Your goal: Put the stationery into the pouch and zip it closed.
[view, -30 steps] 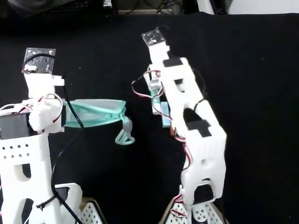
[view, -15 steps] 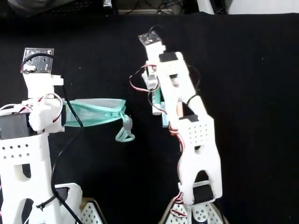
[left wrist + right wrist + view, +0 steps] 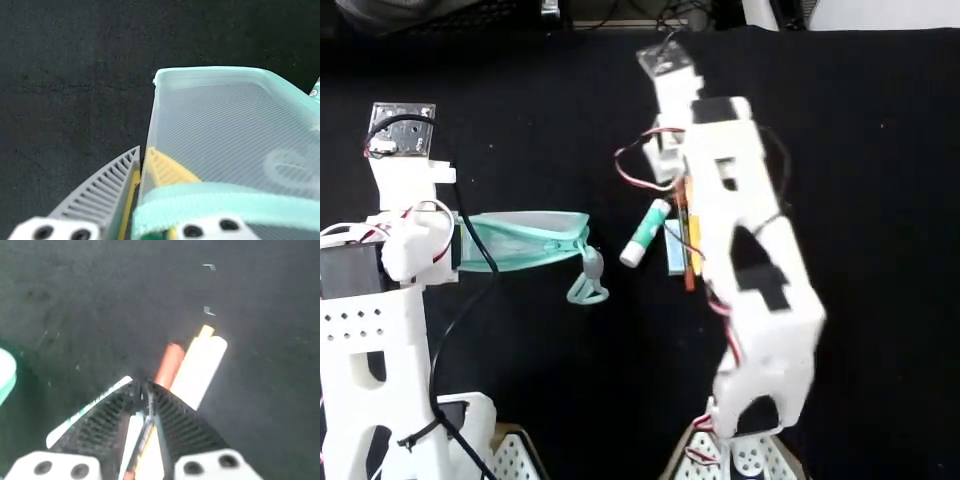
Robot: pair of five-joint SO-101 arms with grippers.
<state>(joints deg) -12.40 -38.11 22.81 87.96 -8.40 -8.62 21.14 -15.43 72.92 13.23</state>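
Note:
The translucent teal-trimmed pouch (image 3: 525, 242) lies on the black table, its zipper pull loop (image 3: 588, 287) hanging off the end nearer the other arm. My left gripper (image 3: 144, 152) is shut on the pouch's wall (image 3: 225, 130) at its other end (image 3: 460, 245). A green-and-white glue stick (image 3: 647, 232) lies tilted between the pouch and my right arm (image 3: 740, 250). An orange pen (image 3: 688, 262) and a pale blue flat piece (image 3: 674, 252) lie half under that arm. My right gripper (image 3: 145, 389) is shut just over the orange pen (image 3: 169, 365) and a cream stick (image 3: 200, 367).
Black cloth (image 3: 880, 200) covers the whole table, with open room to the right of my right arm and behind both arms. Cables and a table edge run along the far side (image 3: 620, 15). Two small scraps (image 3: 209, 311) lie on the cloth.
My right arm has swung back and to the right. The glue stick, earlier upright under that arm, now lies tilted and exposed to its left. The left arm and pouch have stayed still.

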